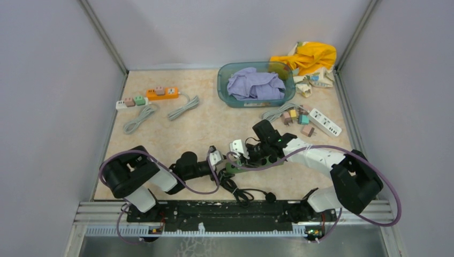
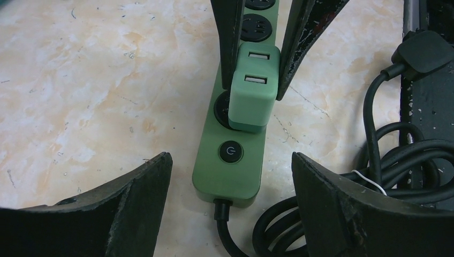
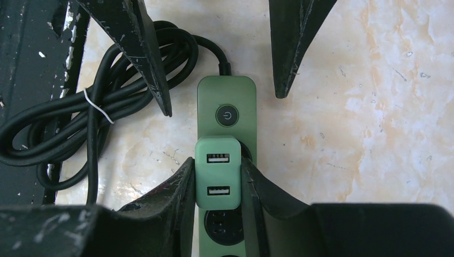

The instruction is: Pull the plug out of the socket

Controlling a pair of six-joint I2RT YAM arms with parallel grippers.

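Observation:
A dark green power strip (image 2: pixel 227 176) lies on the marble-patterned table. A light green plug (image 2: pixel 251 91) with two USB ports sits in the socket next to the strip's round switch. My right gripper (image 3: pixel 217 163) is shut on the plug (image 3: pixel 217 171), one finger on each side. My left gripper (image 2: pixel 231 156) is open, its fingers (image 2: pixel 134 203) either side of the strip's switch end without touching it. In the top view both grippers, left (image 1: pixel 215 157) and right (image 1: pixel 243 152), meet over the strip (image 1: pixel 231 168) near the table's front centre.
The strip's black cable (image 2: pixel 375 160) lies coiled beside it, with a black plug (image 2: pixel 423 51) by the front rail. Farther back are a teal basket (image 1: pixel 225 88) holding purple cloth, an orange strip (image 1: pixel 162 93), a white strip (image 1: pixel 325 121) and yellow cloth (image 1: pixel 308 56).

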